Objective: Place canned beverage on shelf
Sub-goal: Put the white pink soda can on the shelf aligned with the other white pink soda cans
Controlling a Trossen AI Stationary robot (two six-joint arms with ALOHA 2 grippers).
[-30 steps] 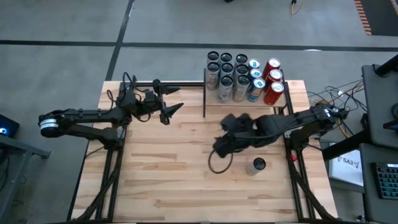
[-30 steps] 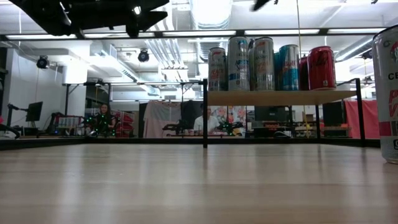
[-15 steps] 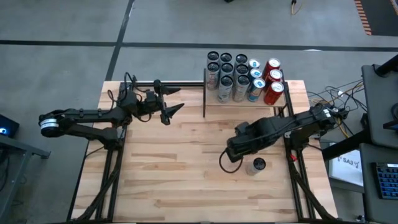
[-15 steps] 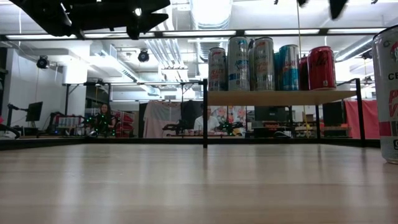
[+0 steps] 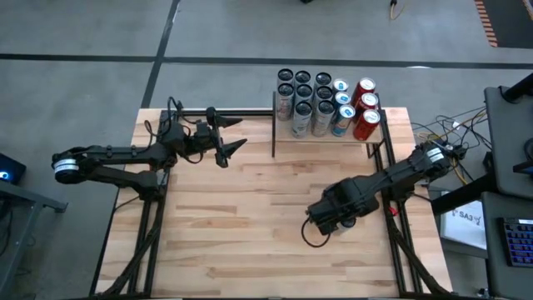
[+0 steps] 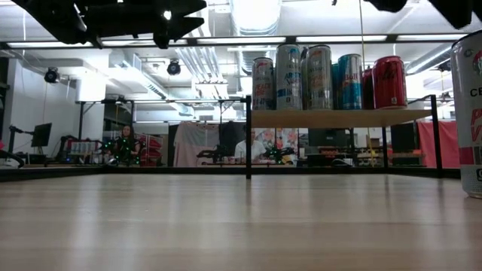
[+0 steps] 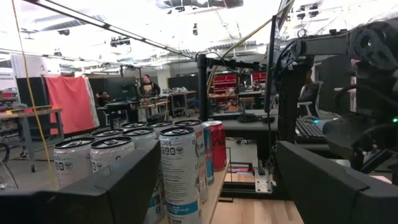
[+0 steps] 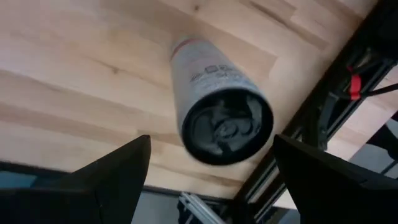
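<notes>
The canned beverage (image 8: 221, 112) is a slim, tall can with a pale body, printed lettering, a thin red band low on its side and a dark top with a pull tab. It stands upright on the plank table (image 5: 225, 225), toward the table's right edge and well apart from the shelf (image 5: 329, 133), which carries a cluster of other cans (image 5: 321, 100) at the far side. The right pincer (image 5: 333, 218) hangs directly over the can, its fingers (image 8: 106, 177) spread apart on either side of the can's top, not touching it. The left pincer (image 5: 226, 137) waits with fingers apart, raised near the table's far left, pointing toward the shelf.
</notes>
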